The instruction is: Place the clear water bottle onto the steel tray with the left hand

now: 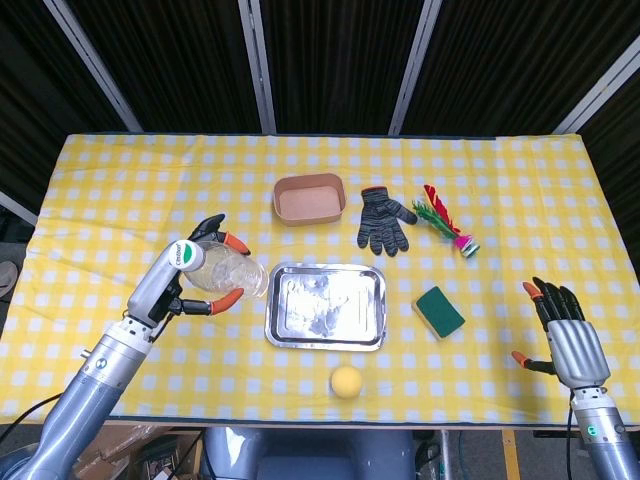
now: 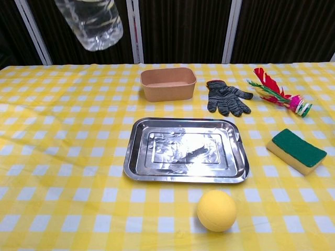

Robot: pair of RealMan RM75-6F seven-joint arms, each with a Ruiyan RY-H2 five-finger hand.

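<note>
At centre left of the head view, the left hand (image 1: pixel 190 285) grips the clear water bottle (image 1: pixel 222 273), lifted and tilted just left of the steel tray (image 1: pixel 326 306). The chest view shows only the bottle's lower part at the top left, cut off by the frame edge, hand hidden. At lower right the right hand (image 1: pixel 565 330) holds nothing, fingers spread.
</note>
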